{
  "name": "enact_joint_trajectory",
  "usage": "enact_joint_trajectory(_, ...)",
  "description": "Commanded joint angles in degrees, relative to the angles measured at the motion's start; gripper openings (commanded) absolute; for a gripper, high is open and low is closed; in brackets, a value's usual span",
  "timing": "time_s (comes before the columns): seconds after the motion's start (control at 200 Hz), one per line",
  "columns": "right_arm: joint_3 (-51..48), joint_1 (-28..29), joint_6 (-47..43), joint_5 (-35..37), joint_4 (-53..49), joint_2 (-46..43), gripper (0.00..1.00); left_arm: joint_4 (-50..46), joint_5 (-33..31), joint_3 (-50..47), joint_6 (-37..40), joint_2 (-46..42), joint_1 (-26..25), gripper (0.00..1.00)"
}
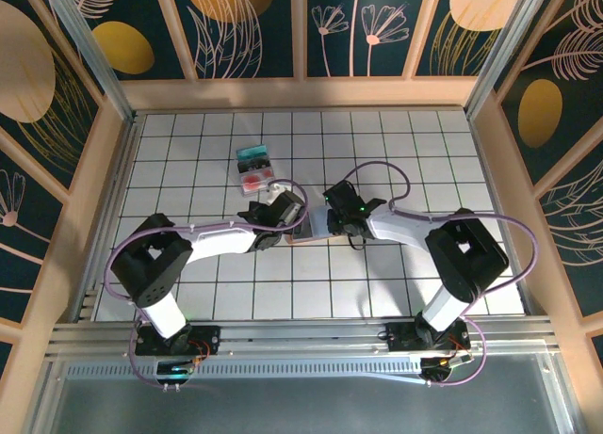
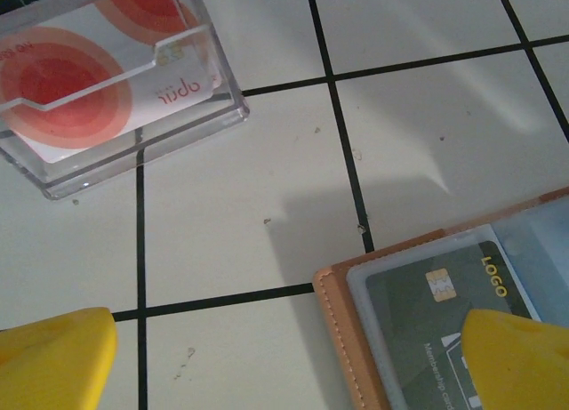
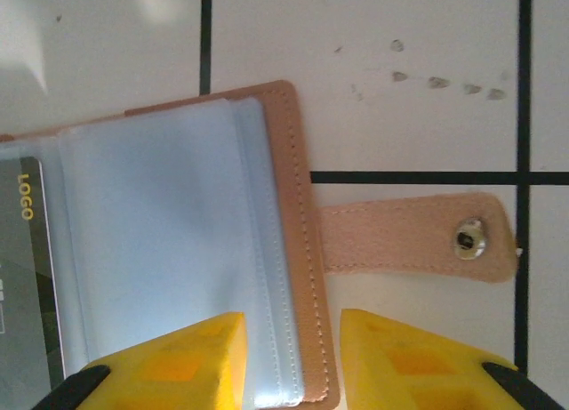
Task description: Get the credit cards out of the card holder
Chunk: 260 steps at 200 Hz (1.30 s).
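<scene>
The tan-pink card holder (image 1: 309,230) lies open on the table between my two grippers. A dark card (image 2: 418,317) marked LOGO sits in its left clear pocket. My left gripper (image 2: 284,365) is wide open over the holder's left corner (image 2: 336,330), and its right finger (image 2: 516,361) hangs above the dark card. My right gripper (image 3: 293,365) straddles the holder's stitched right edge (image 3: 307,250) with narrow gaps on both sides, and I see no contact. The snap tab (image 3: 418,241) lies flat to the right. The pocket (image 3: 160,241) on that side looks bare.
A clear plastic box (image 1: 254,170) stands behind the left gripper, with a teal card (image 1: 252,154) and a red-and-white card (image 2: 89,85) in it. White tiles with black lines cover the table. Wooden walls (image 1: 94,199) enclose it at the left, right and back.
</scene>
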Motion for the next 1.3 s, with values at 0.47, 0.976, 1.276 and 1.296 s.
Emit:
enact_joint_trajectory(0.47, -1.05, -4.42, 2.81, -2.13, -0.55, -12.70, 0.31, -1.82, -2.96, -0.18, -5.22, 1.21, 0.01, 0.99)
enact_joint_trajectory(0.976, 3.74, -3.04, 4.57, -24.43, 8.15, -0.21, 0.31, -1.87, 0.73, -5.05, -5.96, -0.88, 3.63, 0.99)
enact_joint_trajectory(1.276, 6.71, -2.13, 3.95, -25.91, 7.16, 5.50, 0.30, -0.33, 3.39, -5.40, -4.02, -0.65, 3.65, 0.99)
enact_joint_trajectory(1.296, 6.79, -2.10, 3.95, -26.05, 7.23, 5.72, 0.30, -0.25, 3.46, -5.40, -3.86, -0.65, 3.65, 0.99)
